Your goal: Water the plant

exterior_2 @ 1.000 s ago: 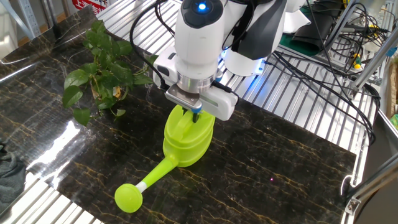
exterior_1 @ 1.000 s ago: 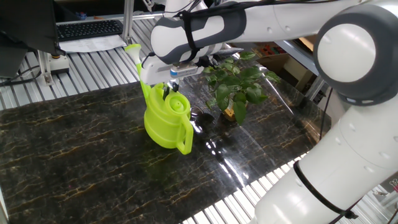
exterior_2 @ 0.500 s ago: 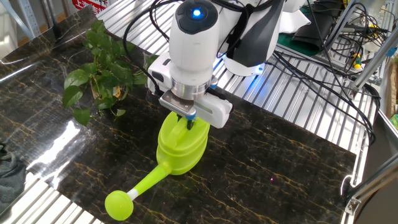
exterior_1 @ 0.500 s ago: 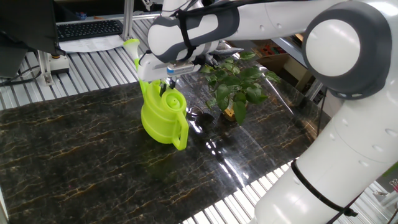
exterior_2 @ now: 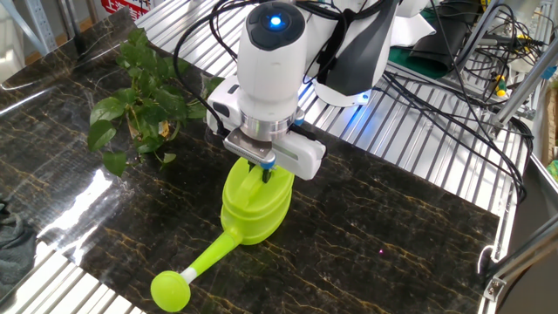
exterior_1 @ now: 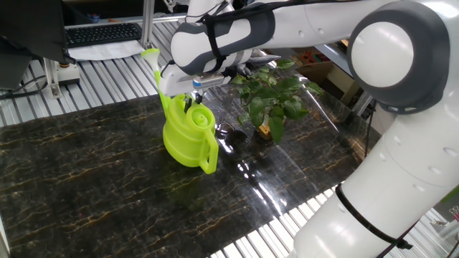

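Observation:
The plant (exterior_1: pixel 276 100) with broad dark green leaves stands on the dark marble tabletop (exterior_1: pixel 86 186), a yellow-orange tag (exterior_1: pixel 264 131) near its base. In the other fixed view the plant (exterior_2: pixel 139 96) is at the upper left. A lime-green watering can (exterior_1: pixel 188 135) sits left of the plant, its spout (exterior_2: pixel 205 260) pointing away from it. My gripper (exterior_1: pixel 195 99) comes straight down onto the can's top and is shut on its handle. In the other fixed view the gripper (exterior_2: pixel 264 171) meets the watering can (exterior_2: pixel 255 205) at its top; the dark fingertips show below the hand.
Slatted metal bench (exterior_2: pixel 410 139) surrounds the marble slab. A keyboard (exterior_1: pixel 100 32) and papers lie at the back. Cables (exterior_2: pixel 471 52) hang at the right. A grey cloth (exterior_2: pixel 10 234) lies at the slab's edge, and a small dark object (exterior_1: pixel 231 132) sits beside the plant.
The gripper and the watering can shifted a little away from the plant, and the spout swung with them. Over the last half second they have barely moved.

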You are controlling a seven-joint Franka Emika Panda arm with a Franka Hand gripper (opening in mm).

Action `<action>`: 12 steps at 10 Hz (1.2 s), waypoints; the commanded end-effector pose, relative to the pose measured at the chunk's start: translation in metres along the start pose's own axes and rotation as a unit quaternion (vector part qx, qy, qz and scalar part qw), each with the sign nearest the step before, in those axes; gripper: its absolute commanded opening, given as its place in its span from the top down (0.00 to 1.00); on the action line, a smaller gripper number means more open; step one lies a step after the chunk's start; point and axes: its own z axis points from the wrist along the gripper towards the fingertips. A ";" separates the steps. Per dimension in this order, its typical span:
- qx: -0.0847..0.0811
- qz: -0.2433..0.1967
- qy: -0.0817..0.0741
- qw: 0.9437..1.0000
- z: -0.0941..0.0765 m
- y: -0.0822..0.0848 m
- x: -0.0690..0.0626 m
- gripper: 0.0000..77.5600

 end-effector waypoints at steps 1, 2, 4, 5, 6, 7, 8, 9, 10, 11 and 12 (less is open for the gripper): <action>0.000 -0.001 -0.003 1.000 0.000 0.000 -0.002 0.99; 0.000 0.000 -0.003 1.000 0.001 0.000 -0.002 0.99; 0.002 -0.003 -0.002 1.000 0.005 0.000 -0.001 0.99; 0.002 -0.003 -0.002 1.000 0.006 0.000 -0.001 0.99; 0.002 -0.002 -0.001 1.000 0.006 0.000 -0.001 0.99; 0.002 -0.002 -0.001 1.000 0.006 0.000 -0.001 0.99; 0.002 -0.006 -0.001 1.000 0.007 0.000 -0.001 0.99; 0.001 -0.008 0.000 1.000 0.007 0.000 -0.001 0.99; 0.001 -0.010 0.000 1.000 0.007 0.000 -0.001 0.99; 0.002 -0.009 0.000 1.000 0.007 0.000 -0.001 0.99; 0.002 -0.008 0.000 1.000 0.007 0.000 -0.001 0.99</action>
